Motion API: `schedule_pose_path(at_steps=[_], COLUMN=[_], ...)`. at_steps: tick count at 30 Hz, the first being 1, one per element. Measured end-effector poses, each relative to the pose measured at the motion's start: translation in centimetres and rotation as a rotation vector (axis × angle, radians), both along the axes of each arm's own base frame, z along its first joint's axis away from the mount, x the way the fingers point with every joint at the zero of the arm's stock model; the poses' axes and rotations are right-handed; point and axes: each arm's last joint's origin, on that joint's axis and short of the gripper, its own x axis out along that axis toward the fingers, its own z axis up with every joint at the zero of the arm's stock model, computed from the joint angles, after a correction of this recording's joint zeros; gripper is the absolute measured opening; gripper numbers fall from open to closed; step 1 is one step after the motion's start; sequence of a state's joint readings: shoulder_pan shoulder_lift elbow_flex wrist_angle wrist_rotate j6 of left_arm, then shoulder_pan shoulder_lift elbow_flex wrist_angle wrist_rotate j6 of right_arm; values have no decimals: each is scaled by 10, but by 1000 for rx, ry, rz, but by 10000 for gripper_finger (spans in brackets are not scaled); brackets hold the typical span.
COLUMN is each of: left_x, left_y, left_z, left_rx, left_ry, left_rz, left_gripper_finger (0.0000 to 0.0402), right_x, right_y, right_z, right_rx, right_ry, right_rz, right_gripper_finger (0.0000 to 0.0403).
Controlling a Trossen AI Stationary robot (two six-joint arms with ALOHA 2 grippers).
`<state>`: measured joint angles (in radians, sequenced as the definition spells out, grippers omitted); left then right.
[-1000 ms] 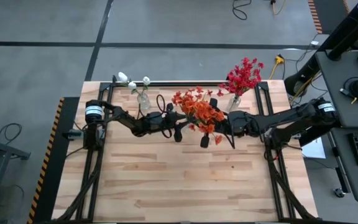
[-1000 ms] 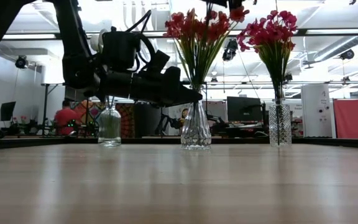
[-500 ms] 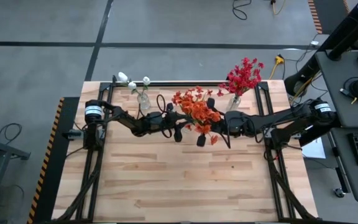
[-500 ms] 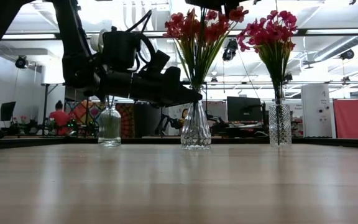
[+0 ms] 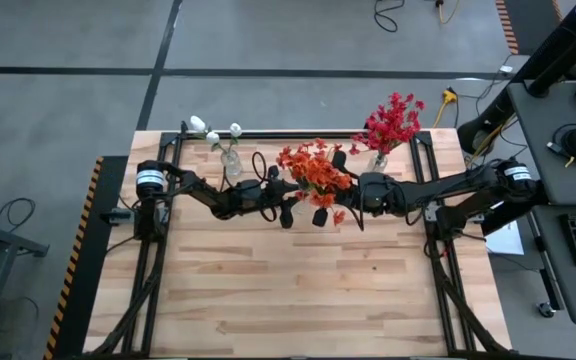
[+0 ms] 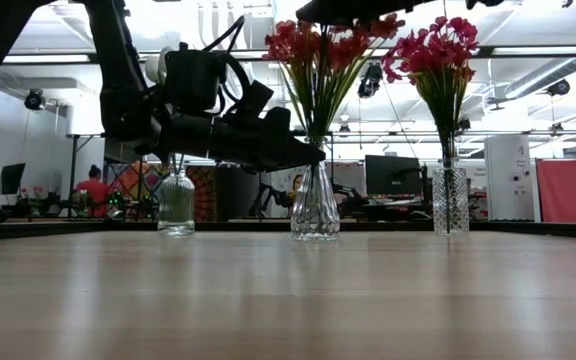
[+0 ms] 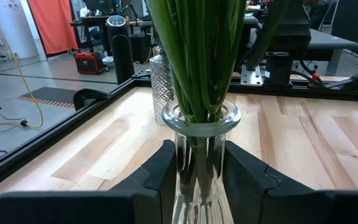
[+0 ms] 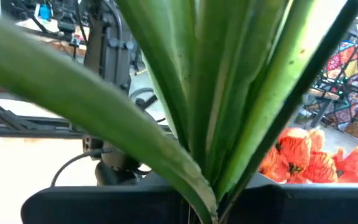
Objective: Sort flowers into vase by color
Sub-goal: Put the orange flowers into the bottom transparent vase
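We clamp the left end effector (image 7: pixel 199 180) on the middle vase (image 7: pixel 200 155) (steadying it); the right end effector (image 5: pixel 353 205) grasps the orange flowers (image 5: pixel 313 172), seating stems.

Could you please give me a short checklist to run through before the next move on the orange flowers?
1. Left gripper braces the clear glass middle vase on both sides: ok.
2. Orange flower stems sit inside the vase mouth: ok.
3. Middle vase upright: ok.
4. Right gripper released from the stems: not yet.
5. Crimson flowers in the cut-glass vase stand apart, undisturbed: ok.
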<state>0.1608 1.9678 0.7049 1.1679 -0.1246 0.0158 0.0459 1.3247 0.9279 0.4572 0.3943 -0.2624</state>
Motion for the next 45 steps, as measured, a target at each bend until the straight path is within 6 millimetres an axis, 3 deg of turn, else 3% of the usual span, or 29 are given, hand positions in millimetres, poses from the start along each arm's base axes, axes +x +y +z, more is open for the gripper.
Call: schedule_pose_path(at_steps=[8, 33, 45], left_x=[0, 0, 0], left_y=[0, 0, 0], left_z=[0, -1, -1], left_rx=[-1, 0, 0], left_ry=[2, 6, 7], left_rz=[0, 7, 7], left_gripper_finger=[89, 89, 89], right_x=[7, 8, 17], right_y=[-6, -10, -15], right_z=[-11, -14, -27], right_rx=[-15, 16, 42], right_ry=[50, 50, 73], right_rz=[-18, -34, -49], right_gripper_finger=[12, 12, 12])
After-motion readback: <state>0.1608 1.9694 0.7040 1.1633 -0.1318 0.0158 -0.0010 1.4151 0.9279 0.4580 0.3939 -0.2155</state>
